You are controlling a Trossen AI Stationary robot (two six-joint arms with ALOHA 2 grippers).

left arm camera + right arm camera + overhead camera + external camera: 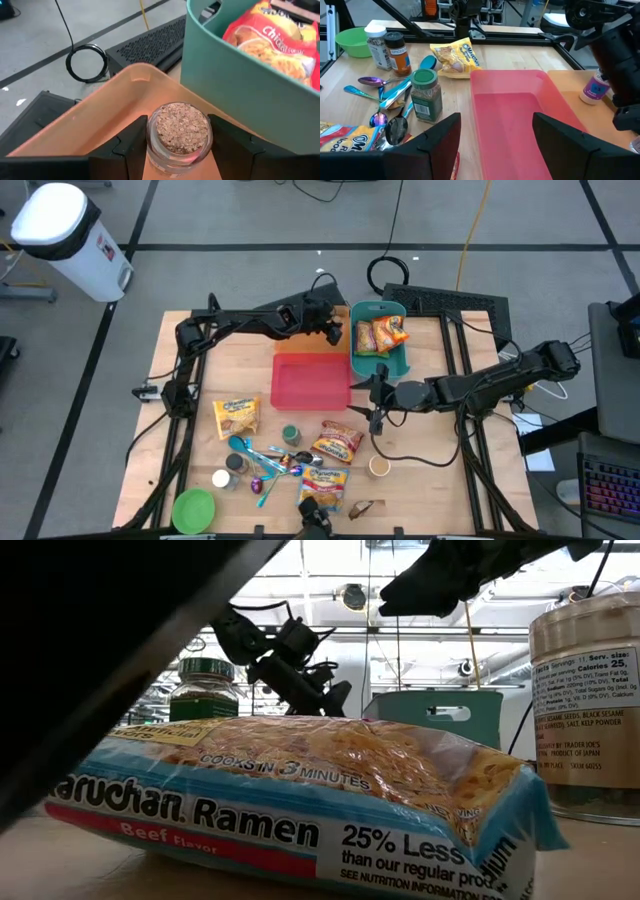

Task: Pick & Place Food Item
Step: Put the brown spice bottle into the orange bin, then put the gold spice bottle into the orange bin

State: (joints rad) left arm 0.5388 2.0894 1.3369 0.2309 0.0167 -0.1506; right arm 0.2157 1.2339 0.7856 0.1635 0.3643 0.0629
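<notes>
My left gripper (332,330) is at the table's far middle, over a tan bin (100,110) beside the teal bin (380,365). It is opening around a small glass jar. The teal bin holds two noodle packs (378,334). My right gripper (378,406) is open and empty, just right of the red bin (312,380), which shows ahead of its spread fingers in the right wrist view (497,145). Ramen packs (338,442) lie flat on the table's near half. My left gripper has the jar's glass body just under its clear base (150,147) between its two fingers, one on each side. The fingers slant down from the table's left. The jar is upside down. Its lower end is out of frame, so I cannot tell whether it rests on the bin.
A small purple-labelled bottle (594,90) stands in the tan bin. Spice jars (291,435), spoons (265,465) and a green bowl (194,508) crowd the near left. A cork-topped jar (379,467) stands near right. A large ramen pack (300,795) fills the low view.
</notes>
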